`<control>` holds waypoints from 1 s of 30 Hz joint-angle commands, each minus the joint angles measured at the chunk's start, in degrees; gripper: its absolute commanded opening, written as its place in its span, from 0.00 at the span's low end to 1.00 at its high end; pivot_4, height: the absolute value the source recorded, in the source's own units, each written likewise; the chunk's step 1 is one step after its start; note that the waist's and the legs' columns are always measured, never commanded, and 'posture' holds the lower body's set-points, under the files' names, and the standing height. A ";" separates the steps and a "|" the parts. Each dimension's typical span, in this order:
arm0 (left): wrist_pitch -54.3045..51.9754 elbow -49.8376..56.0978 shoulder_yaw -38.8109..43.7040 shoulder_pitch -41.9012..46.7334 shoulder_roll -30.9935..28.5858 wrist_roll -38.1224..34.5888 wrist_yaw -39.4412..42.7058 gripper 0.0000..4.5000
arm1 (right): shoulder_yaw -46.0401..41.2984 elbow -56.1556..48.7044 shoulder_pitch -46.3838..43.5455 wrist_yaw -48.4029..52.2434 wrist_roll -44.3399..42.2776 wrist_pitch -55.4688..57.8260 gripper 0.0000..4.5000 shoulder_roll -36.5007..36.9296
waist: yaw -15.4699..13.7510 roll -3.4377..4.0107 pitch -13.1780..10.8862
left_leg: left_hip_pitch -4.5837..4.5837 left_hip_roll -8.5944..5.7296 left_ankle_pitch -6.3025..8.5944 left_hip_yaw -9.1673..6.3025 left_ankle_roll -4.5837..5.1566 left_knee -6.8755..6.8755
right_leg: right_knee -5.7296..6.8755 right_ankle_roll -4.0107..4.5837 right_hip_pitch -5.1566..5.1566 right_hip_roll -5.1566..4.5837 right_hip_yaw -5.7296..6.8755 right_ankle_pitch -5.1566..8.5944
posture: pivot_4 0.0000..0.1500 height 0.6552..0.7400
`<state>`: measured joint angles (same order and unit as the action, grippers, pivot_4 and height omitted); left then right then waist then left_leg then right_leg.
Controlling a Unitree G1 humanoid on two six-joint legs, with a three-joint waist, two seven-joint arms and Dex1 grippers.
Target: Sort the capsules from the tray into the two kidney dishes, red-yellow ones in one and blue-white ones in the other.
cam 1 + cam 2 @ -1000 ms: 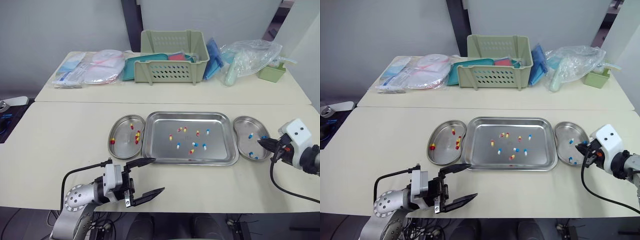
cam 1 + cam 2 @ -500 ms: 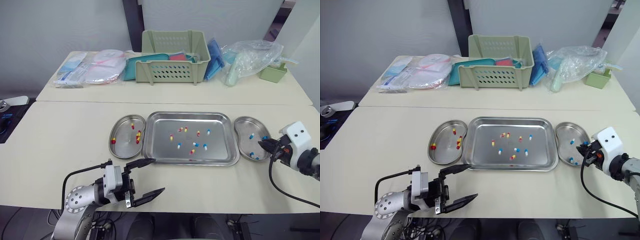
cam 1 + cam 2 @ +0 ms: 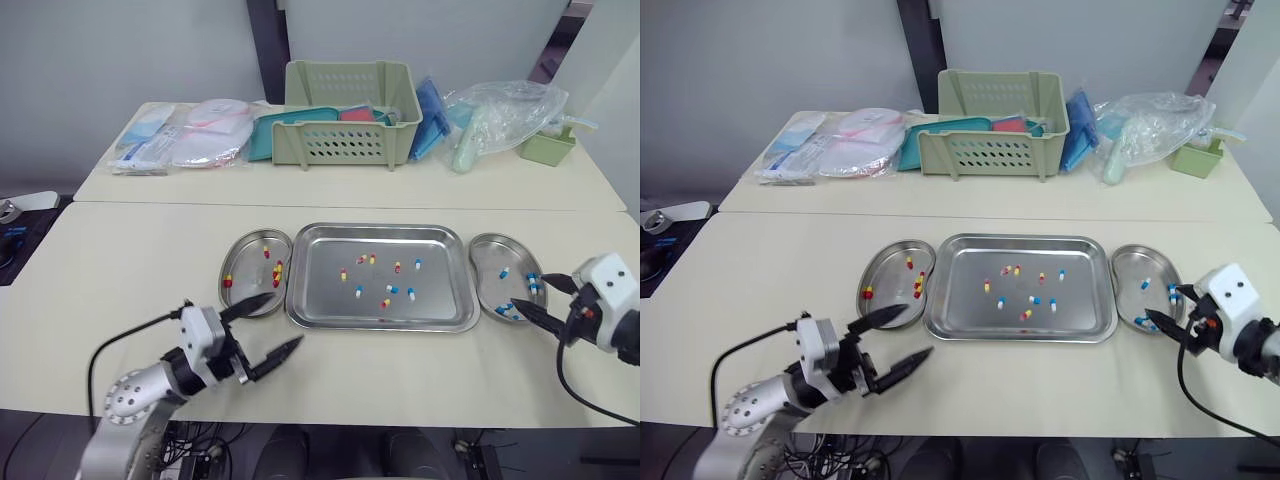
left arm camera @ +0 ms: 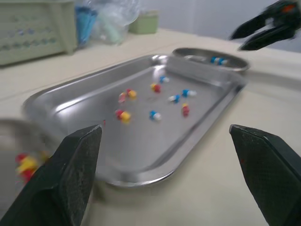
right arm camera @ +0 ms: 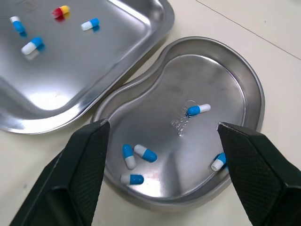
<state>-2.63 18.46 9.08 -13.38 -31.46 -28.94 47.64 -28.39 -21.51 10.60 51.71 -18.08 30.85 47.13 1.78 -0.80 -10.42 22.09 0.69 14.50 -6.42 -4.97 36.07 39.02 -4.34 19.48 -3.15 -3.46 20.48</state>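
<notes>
Several blue-white capsules [image 5: 145,153] lie in right kidney dish [image 5: 221,75]; tray [image 5: 94,66] holds mixed ones [image 5: 90,24].

The tray [image 3: 330,300] and the 2 kidney dishes are plain silver steel. The left dish [image 3: 245,278] holds red-yellow capsules [image 3: 277,270], the right dish [image 3: 485,287] blue-white capsules [image 5: 198,109], and the tray has both colourings mixed. The table [image 3: 130,270] is cream. The left gripper [image 3: 287,319] and right gripper [image 3: 528,290] have black fingers. The far basket [image 3: 345,145] is pale green with slotted walls.
</notes>
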 commanded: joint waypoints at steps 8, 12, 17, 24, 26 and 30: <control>-2.63 -17.39 23.98 -1.37 -5.70 -1.61 -5.37 1.00 | -10.20 9.12 10.39 13.10 -1.66 -17.13 0.87 2.99 | 0.13 -0.07 -0.03 | -0.22 0.00 0.00 0.07 0.00 -0.05 | -0.04 0.00 -0.17 0.00 -0.03 0.00 | 1.00 0.99; -2.43 -23.61 25.58 -4.61 -6.70 0.57 -4.57 1.00 | -9.92 11.80 13.06 15.04 -1.04 -19.34 0.87 3.72 | 0.17 -0.08 -0.04 | -0.23 0.01 0.01 0.09 0.00 -0.07 | -0.05 0.00 -0.16 0.00 -0.07 0.00 | 1.00 0.99; -1.79 -25.30 26.15 -6.65 -6.35 1.19 -3.90 1.00 | -10.35 11.88 15.08 16.00 -2.52 -16.68 1.00 4.86 | 0.07 -0.20 -0.02 | -0.23 0.01 0.01 0.08 0.00 -0.07 | -0.05 0.00 -0.18 0.00 -0.06 0.00 | 1.00 0.99; -2.90 -24.29 25.88 -6.56 -6.44 0.81 -3.53 1.00 | -10.35 12.76 15.41 16.15 -1.91 -17.74 1.00 5.30 | 0.06 -0.24 -0.02 | -0.23 0.02 0.01 0.09 -0.01 -0.07 | -0.06 0.00 -0.19 -0.01 -0.07 0.00 | 1.00 0.99; -3.33 -23.82 25.78 -6.40 -6.43 0.76 -3.57 1.00 | -10.32 12.70 15.40 15.98 -1.87 -17.93 1.00 5.16 | 0.06 -0.24 -0.02 | -0.23 0.02 0.01 0.09 -0.01 -0.07 | -0.06 0.00 -0.19 -0.01 -0.07 0.00 | 1.00 0.99; -3.93 -22.77 25.41 -6.53 -6.28 0.84 -3.50 1.00 | -10.26 12.09 15.41 15.89 -2.12 -18.35 1.00 4.90 | 0.06 -0.24 -0.02 | -0.23 0.02 0.01 0.09 -0.01 -0.07 | -0.06 0.00 -0.19 -0.01 -0.07 0.00 | 1.00 0.99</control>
<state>-6.33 -6.18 33.23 -19.61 -37.39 -27.80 44.30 -36.86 -8.61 25.91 67.49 -19.33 13.22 51.61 1.84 -1.03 -10.44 21.86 0.70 14.51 -6.32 -4.98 36.00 38.96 -4.34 19.29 -3.16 -3.52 20.48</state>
